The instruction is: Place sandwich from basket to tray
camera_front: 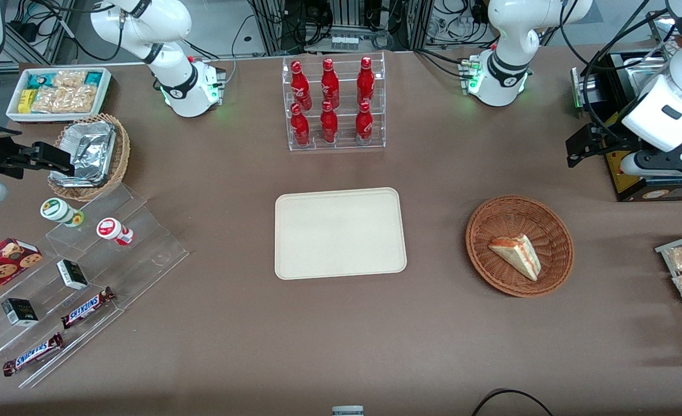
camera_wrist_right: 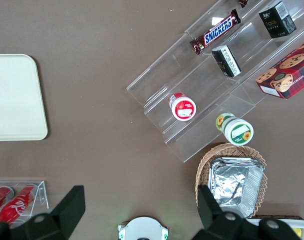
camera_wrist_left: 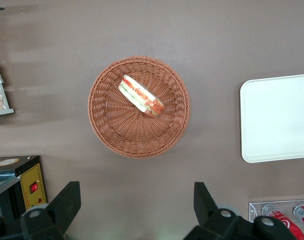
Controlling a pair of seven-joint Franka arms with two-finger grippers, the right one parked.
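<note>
Sandwich [camera_front: 517, 254] in basket [camera_front: 494, 263], open claw [camera_wrist_left: 137, 202] high above.

The gripper [camera_wrist_left: 136, 210] shows only its two spread fingertips; its body is cut off. The tray [camera_wrist_left: 279, 120] runs past the frame edge.

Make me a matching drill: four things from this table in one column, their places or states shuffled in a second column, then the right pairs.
Things
1. sandwich
2. tray
3. claw
4. red bottles

Places or states
A. bare, nothing on it
B. standing in a clear tiered rack
C. open, raised above the table beside the basket
D. lying in the round wicker basket

Pairs: 1-D, 2-A, 3-C, 4-B
</note>
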